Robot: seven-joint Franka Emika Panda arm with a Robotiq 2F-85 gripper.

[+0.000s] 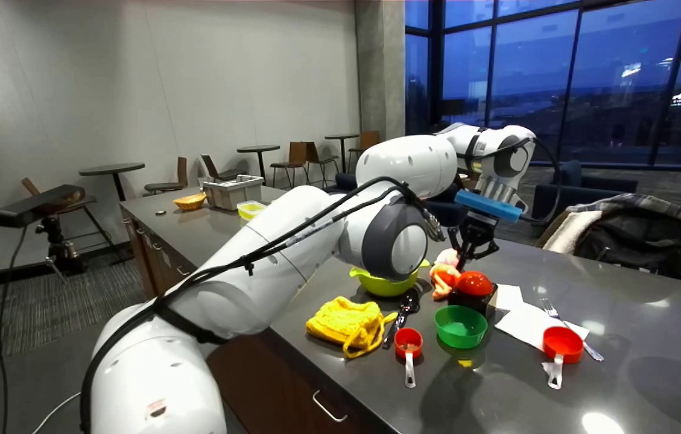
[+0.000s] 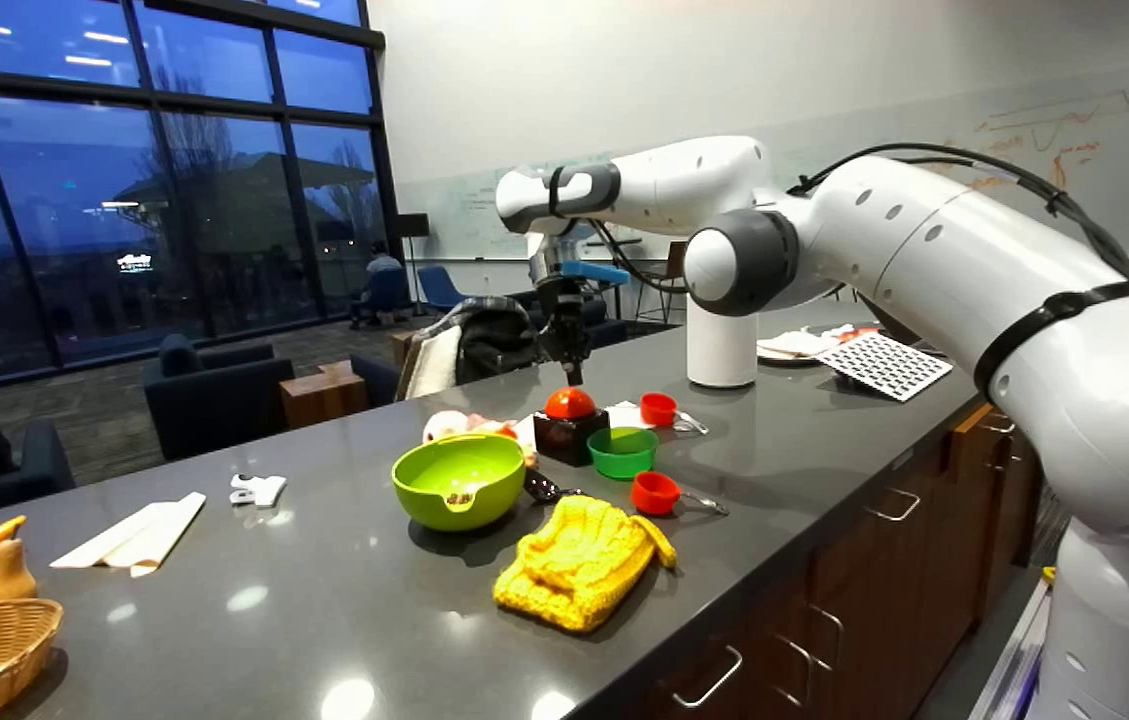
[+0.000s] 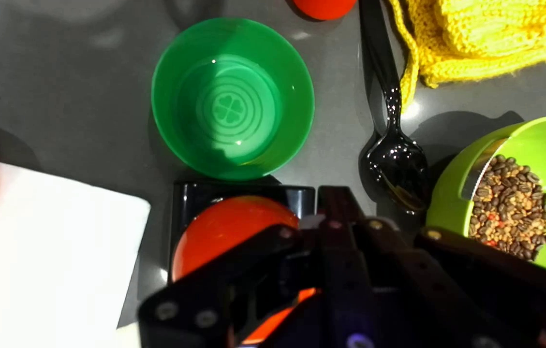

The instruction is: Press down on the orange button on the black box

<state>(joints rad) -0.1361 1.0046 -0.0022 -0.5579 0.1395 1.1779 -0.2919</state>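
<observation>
Gray counter (image 2: 324, 600), orange button (image 2: 570, 403) below claw (image 2: 575, 374)

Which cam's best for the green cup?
Wrist view. It looks down into the green cup, with the full rim in frame and the clover mark readable on the bottom. Both exterior views catch the cup at a slant: outer wall and part of the inside, mark not readable.
</observation>
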